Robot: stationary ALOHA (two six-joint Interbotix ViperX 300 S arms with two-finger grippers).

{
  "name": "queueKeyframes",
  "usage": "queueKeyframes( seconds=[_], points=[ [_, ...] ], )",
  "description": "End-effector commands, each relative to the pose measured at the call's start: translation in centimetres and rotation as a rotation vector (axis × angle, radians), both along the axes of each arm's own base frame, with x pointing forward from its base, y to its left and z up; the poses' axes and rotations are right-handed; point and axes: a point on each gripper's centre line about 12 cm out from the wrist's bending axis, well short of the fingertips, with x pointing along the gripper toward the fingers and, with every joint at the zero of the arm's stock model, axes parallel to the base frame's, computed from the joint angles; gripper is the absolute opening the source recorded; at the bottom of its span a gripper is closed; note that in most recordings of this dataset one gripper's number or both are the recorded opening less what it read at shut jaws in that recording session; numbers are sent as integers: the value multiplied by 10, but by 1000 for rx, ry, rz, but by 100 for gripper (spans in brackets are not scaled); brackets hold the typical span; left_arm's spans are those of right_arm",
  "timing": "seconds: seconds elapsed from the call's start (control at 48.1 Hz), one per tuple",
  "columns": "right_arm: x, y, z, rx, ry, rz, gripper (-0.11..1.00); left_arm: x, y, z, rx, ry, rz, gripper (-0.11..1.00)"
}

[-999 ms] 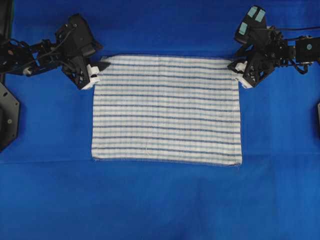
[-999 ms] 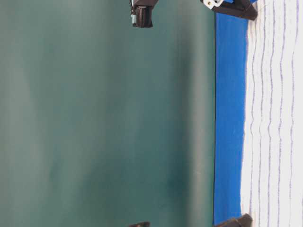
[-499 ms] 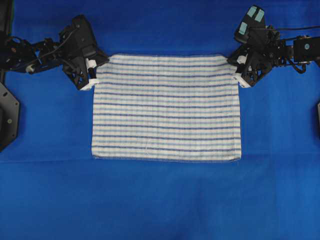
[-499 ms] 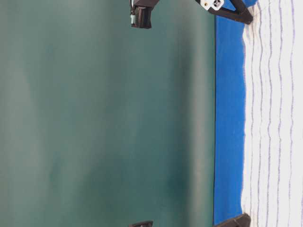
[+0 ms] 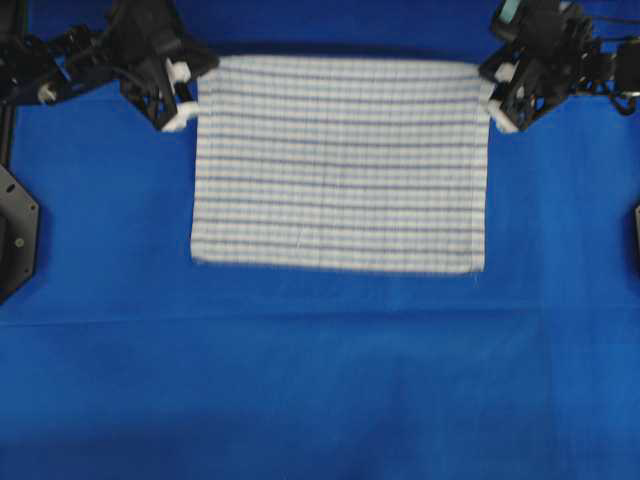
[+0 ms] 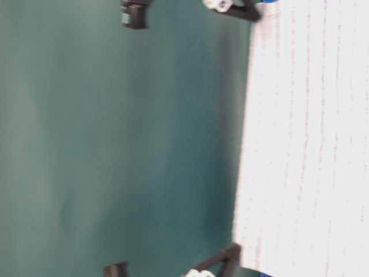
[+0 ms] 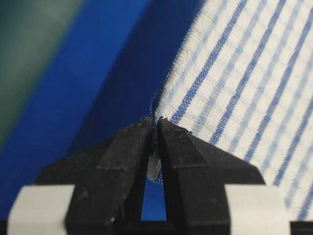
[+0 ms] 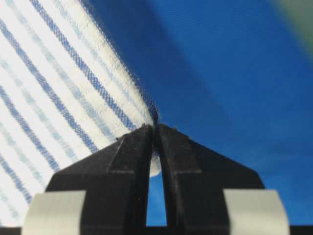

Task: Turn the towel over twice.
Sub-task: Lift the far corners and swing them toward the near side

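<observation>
The towel [image 5: 338,165] is a white woven rectangle with dark and pale blue stripes, hanging spread above the blue cloth [image 5: 320,380]. The left gripper [image 5: 192,97] and right gripper [image 5: 487,93] each pinch a far corner. The left wrist view shows faint checks in its weave.

I count one towel [image 5: 338,165], striped in dark and light blue on white, with one of its corners at the tip of each of my claws. I have two claws: the left claw [image 7: 153,128] pinched onto one corner, the right claw [image 8: 155,131] pinched onto another. Each claw has two black fingers [image 7: 122,156], four in all. Under the towel lies one large blue cloth [image 5: 320,380] covering the table.
</observation>
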Motion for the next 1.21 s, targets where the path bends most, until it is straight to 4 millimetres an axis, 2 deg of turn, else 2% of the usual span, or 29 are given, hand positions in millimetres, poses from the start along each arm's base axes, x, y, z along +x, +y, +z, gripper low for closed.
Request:
queueKeyframes(
  seconds=[0.0,0.375,0.624,0.811,0.916,1.04,1.186],
  points=[
    [-2,-10,30,-71,-51,-20,8,1,12,24,43,-52,26,4],
    [-12,-31,107,-281,-117,-68,8,8,33,86,250,-114,7,4],
    [-18,-28,138,-340,-187,-79,8,6,31,116,311,-165,6,4],
    [-26,-11,164,-387,-261,-63,8,-7,19,150,338,-191,2,4],
    [-32,4,176,-410,-295,-47,8,-12,8,160,334,-190,-15,4],
    [-34,28,184,-413,-320,-4,8,-15,-11,159,319,-185,-57,4],
    [-32,56,179,-368,-305,47,8,-15,-42,151,277,-155,-146,4]
  ],
)
